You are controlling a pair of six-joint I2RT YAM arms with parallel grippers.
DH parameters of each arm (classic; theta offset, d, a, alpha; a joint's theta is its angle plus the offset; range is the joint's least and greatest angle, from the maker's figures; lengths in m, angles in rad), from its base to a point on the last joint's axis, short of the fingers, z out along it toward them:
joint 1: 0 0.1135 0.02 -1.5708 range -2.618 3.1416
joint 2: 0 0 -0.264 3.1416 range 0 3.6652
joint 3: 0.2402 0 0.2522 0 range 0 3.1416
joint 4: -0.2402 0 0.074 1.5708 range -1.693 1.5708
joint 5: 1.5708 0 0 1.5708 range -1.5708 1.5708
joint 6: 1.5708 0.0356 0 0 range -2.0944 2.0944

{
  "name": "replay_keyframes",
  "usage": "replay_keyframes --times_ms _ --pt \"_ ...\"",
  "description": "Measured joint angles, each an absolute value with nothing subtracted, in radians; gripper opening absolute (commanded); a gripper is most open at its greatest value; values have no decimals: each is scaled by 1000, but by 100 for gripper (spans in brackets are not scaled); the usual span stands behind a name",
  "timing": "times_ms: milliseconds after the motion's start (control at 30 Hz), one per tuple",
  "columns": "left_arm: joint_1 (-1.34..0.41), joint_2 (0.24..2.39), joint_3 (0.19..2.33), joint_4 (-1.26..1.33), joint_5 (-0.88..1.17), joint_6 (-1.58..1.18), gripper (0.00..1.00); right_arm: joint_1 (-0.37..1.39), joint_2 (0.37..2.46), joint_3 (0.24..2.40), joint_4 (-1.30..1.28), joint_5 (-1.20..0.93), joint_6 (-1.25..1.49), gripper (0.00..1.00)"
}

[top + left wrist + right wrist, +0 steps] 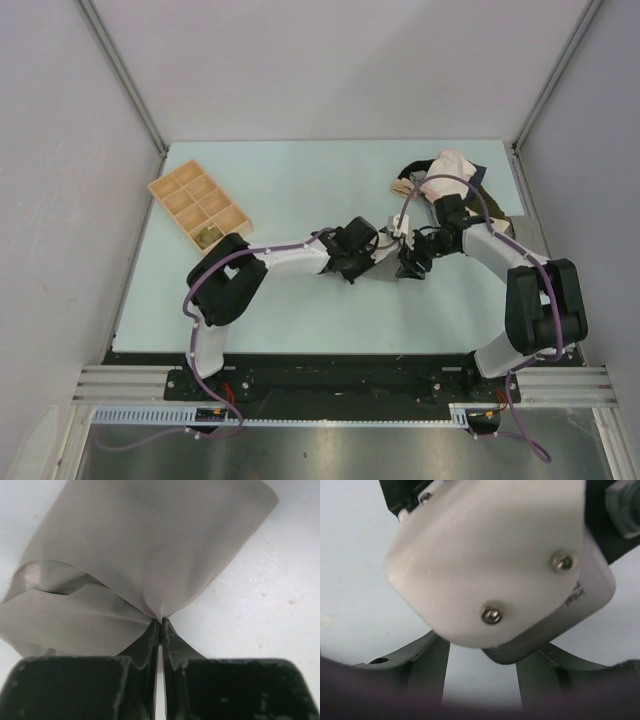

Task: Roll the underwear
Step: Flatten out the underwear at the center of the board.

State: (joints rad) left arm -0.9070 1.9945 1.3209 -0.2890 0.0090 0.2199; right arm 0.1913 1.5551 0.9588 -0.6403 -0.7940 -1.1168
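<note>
Fabric of the underwear (150,540) fans out taupe-grey over the pale table (270,605), near the middle where both arms meet. The left gripper (161,625) has its jaws fully closed on one edge, puckering the cloth to a point, probably to get a firm hold for turning that edge over and starting the roll. The right gripper (412,262) sits just beside it; a white arm casing (490,560) blocks its own camera, but its jaws are partly open.
</note>
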Motion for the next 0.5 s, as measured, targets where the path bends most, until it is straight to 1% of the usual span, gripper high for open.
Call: replay_keyframes --times_ms 167,333,467,500 --pt "-837 1953 1269 -295 172 169 8 242 1537 930 -514 -763 -1106 61" --pt "-768 1931 1236 -279 316 105 8 285 1537 926 -468 -738 -1092 63" --pt "-734 1888 1222 -223 387 75 9 238 1534 900 -496 -768 -1090 70" --pt "-730 1882 1220 -211 401 69 9 207 1527 897 -510 -786 -1092 69"
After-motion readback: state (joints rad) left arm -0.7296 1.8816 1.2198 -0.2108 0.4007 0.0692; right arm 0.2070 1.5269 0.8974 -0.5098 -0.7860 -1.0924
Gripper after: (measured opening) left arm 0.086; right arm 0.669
